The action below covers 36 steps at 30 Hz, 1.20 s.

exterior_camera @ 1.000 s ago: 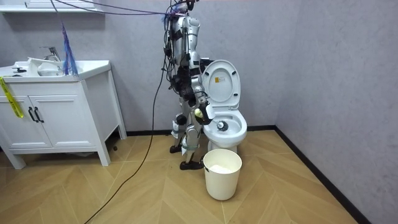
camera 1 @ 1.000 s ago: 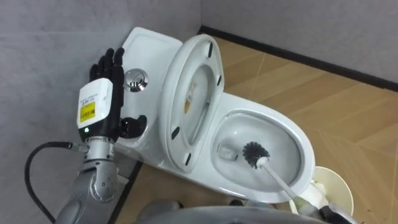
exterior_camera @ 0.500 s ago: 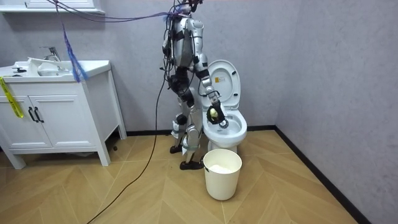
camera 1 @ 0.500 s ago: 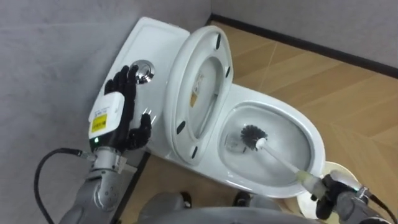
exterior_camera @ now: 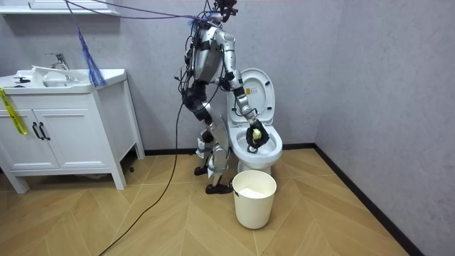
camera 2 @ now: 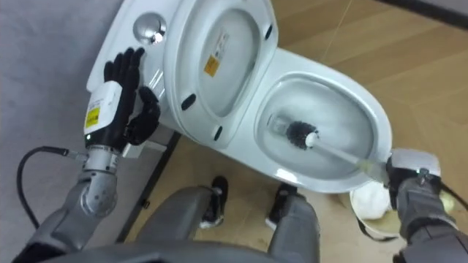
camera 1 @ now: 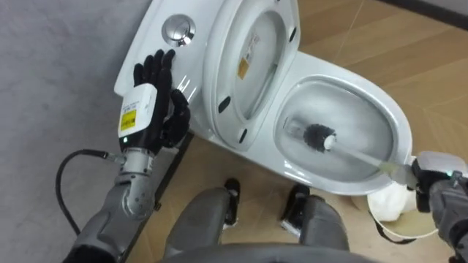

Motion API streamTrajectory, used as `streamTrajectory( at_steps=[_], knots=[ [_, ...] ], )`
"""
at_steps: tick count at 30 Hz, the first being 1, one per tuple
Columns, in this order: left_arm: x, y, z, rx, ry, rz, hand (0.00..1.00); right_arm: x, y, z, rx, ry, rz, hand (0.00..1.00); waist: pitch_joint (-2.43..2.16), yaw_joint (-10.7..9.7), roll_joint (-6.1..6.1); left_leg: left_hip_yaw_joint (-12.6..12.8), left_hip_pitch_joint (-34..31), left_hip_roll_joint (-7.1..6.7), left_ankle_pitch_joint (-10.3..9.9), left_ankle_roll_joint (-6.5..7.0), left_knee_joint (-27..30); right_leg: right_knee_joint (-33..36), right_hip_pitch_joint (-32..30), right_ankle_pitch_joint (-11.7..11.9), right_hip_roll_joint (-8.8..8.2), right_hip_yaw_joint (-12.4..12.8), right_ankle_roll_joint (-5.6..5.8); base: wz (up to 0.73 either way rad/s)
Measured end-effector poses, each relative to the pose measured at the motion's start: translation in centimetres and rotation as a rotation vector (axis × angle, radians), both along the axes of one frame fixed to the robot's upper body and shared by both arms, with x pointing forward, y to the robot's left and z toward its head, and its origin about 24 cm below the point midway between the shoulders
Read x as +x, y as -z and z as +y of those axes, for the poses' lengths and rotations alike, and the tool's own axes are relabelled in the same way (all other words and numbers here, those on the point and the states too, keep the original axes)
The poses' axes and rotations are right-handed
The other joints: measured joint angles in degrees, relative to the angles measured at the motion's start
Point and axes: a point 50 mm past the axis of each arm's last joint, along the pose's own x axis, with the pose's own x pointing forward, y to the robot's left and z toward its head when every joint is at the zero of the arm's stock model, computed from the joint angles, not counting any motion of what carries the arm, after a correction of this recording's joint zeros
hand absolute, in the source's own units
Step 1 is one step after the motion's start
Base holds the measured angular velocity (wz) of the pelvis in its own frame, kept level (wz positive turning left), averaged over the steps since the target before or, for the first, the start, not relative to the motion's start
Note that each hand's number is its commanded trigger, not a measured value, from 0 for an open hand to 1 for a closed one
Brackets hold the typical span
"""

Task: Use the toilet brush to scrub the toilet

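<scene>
White vanity cabinet (exterior_camera: 67,139) against the grey wall (exterior_camera: 384,85), with a chrome faucet (exterior_camera: 58,62) on its top and a yellow strip (exterior_camera: 12,112) hanging at its left front corner. Cream waste bin (exterior_camera: 254,208) well to the cabinet's right in the room view, standing on the herringbone wood floor (exterior_camera: 142,220).

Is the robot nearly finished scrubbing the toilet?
Done: the lid is up and the toilet brush is down inside the bowl. In hand: the right hand grips the brush's handle, while the left hand rests open against the tank. Left: probably more scrubbing, and no hand is on the flush button.
</scene>
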Motion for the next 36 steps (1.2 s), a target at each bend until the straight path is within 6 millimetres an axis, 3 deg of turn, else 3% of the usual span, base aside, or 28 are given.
streamTrajectory(
  at_steps=[3, 6, 12, 14, 16, 21, 27, 29, 31, 36],
  knots=[
    [0.5, -0.5, -0.3, -0.006, 0.009, -0.032, 0.00, 1.7, -0.9, 0.5, -0.051, -0.100, -0.035, 1.00, 0.01, 0.6, 1.22, 0.0, -3.0, 0.58, 0.0, -0.04, 1.4, 0.1, -2.3, 0.6, 0.13, -0.3, -0.33, -0.01],
    [0.6, -0.7, -0.7, -0.013, 0.015, -0.057, 0.00, 2.3, -1.0, 1.2, -0.080, -0.173, -0.037, 1.00, -0.02, 1.4, 1.57, -0.2, -4.9, 0.61, 0.0, -0.09, 2.0, 0.8, -4.2, 0.6, 0.04, -0.2, -0.57, 0.00],
    [0.9, -1.3, -1.4, -0.084, -0.006, -0.109, 0.00, 3.7, -2.0, 1.3, -0.133, -0.185, -0.078, 1.00, 0.07, 2.0, 2.67, -0.7, -8.0, 0.74, 0.3, -0.43, 2.5, 0.8, -6.9, 1.1, 0.56, -0.3, -0.95, 0.02],
    [1.0, -1.4, -1.5, -0.090, -0.010, -0.120, 0.00, 3.9, -2.2, 1.3, -0.141, -0.185, -0.091, 1.00, 0.30, 1.9, 3.26, -0.9, -8.4, 0.89, 0.3, -0.54, 2.6, 0.7, -7.0, 1.2, 0.91, -0.4, -1.03, 0.04],
    [0.9, -1.3, -1.5, -0.104, -0.017, -0.122, 0.00, 3.8, -2.1, 1.4, -0.142, -0.186, -0.101, 1.00, 0.18, 1.9, 3.73, -1.0, -8.7, 0.97, 0.4, -0.63, 2.5, 0.6, -7.4, 1.2, 1.10, -0.3, -1.05, 0.00],
    [1.0, -1.3, -1.2, -0.131, -0.055, -0.136, 0.00, 4.2, -2.0, 2.3, -0.118, -0.194, -0.125, 1.00, 0.18, 1.8, 3.80, -0.7, -9.2, 1.90, 0.7, -1.10, 2.2, -0.3, -7.8, 1.7, 1.89, -0.2, -1.73, -0.08],
    [1.3, -1.3, -0.5, -0.172, -0.086, -0.143, 0.00, 4.7, -2.0, 2.9, 0.038, -0.041, -0.222, 1.00, 0.25, 1.4, 3.68, 0.1, -9.7, 2.71, 0.8, -1.37, 2.2, 0.2, -8.7, 1.6, 2.26, 0.2, -2.09, -0.04],
    [1.4, -1.6, -0.4, -0.178, -0.099, -0.164, 0.00, 5.0, -2.3, 2.7, 0.117, 0.049, -0.292, 1.00, 0.39, 1.0, 3.47, 0.3, -10.7, 2.66, 0.9, -1.43, 2.7, 1.0, -10.0, 1.5, 2.10, 0.4, -2.19, 0.00],
    [1.6, -2.2, 0.0, -0.185, -0.117, -0.196, 0.00, 5.3, -2.8, 2.2, 0.210, 0.154, -0.377, 1.00, 0.81, 0.1, 2.74, 0.5, -12.4, 2.57, 1.0, -1.57, 3.8, 2.7, -12.1, 1.4, 2.10, 1.4, -2.58, 0.04],
    [2.0, -2.7, 0.7, -0.183, -0.148, -0.220, 0.00, 5.5, -2.8, 2.4, 0.296, 0.223, -0.440, 1.00, 1.00, -2.1, 1.75, 0.9, -14.1, 2.58, 1.0, -1.60, 6.1, 5.1, -13.9, 0.4, 1.61, 1.8, -2.27, 0.03]
  ],
)
